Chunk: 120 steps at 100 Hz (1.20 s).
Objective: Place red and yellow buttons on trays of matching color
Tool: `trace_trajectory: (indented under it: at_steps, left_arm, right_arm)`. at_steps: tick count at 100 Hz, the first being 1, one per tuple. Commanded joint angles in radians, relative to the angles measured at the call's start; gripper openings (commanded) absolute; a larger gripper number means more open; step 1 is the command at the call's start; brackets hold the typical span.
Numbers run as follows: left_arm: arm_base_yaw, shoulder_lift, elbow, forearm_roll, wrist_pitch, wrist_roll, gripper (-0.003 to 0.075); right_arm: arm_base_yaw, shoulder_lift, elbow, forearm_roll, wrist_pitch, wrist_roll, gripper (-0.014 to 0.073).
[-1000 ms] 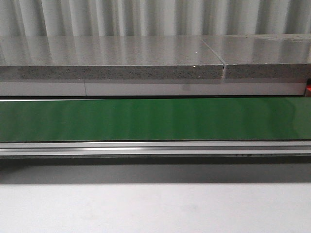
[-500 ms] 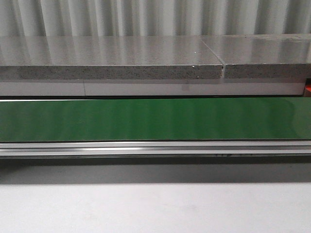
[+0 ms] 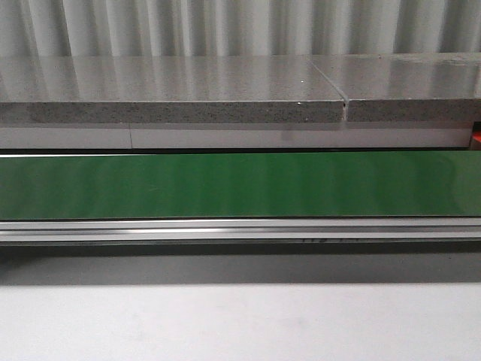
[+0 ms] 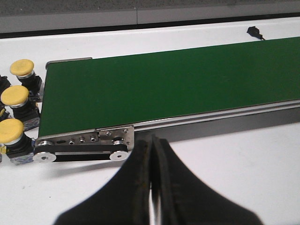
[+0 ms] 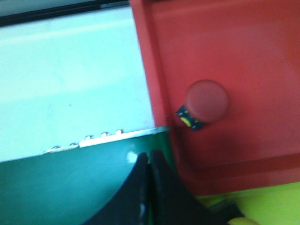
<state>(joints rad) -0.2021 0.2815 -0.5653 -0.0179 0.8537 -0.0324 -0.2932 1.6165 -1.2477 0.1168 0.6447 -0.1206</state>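
Note:
Three yellow buttons point(image 4: 17, 96) on black bases stand in a row on the white table beside the end of the green conveyor belt point(image 4: 178, 84). My left gripper point(image 4: 153, 140) is shut and empty, over the table in front of the belt's roller end. In the right wrist view, a red button point(image 5: 206, 101) lies inside the red tray point(image 5: 243, 51). A yellow tray point(image 5: 262, 204) shows as a strip next to it. My right gripper point(image 5: 149, 154) is shut and empty above the belt's end, beside the red tray. Neither gripper appears in the front view.
The front view shows the green belt point(image 3: 240, 184), its metal rail point(image 3: 240, 229), a grey stone ledge point(image 3: 173, 94) behind and white table in front. A black cable end point(image 4: 253, 32) lies on the table beyond the belt.

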Motion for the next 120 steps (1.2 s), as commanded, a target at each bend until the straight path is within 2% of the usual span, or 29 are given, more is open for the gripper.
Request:
trace_trajectory:
  at_steps: [1,22,57,120]
  left_arm:
    - [-0.006,0.010,-0.025,-0.004,-0.066,0.001,-0.0020]
    - [-0.006,0.010,-0.025,-0.004,-0.066,0.001,-0.0020]
    - [-0.006,0.010,-0.025,-0.004,-0.066,0.001,-0.0020]
    - [-0.006,0.010,-0.025,-0.013,-0.128,0.001,-0.0020]
  right_arm:
    - [0.044,-0.110,0.031,-0.007,-0.070,-0.012,-0.0068]
    - [0.155,-0.260,0.181,-0.007,-0.102,-0.013,-0.0068]
    - [0.265,-0.512,0.387,-0.007,-0.136,-0.017,-0.0068]
    - [0.295,-1.111,0.733,-0.007,-0.169,-0.017,-0.0068]
